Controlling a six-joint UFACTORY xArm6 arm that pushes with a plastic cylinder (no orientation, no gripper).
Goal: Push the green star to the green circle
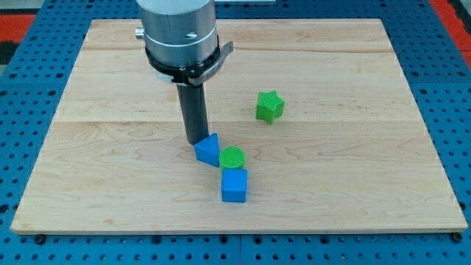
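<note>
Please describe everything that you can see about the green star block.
The green star is a small, bright green block with a star outline and flat top; it looks like plastic. It sits flat on the wooden board, right of centre, alone, touching nothing. The green circle lies below and to its left, between two blue blocks. My tip is farther left, not touching the star.

Bright, even overhead light, sharp focus.
Soft short shadows hug the blocks; the wooden board (353, 169) shows mild sheen, no blur.
</note>
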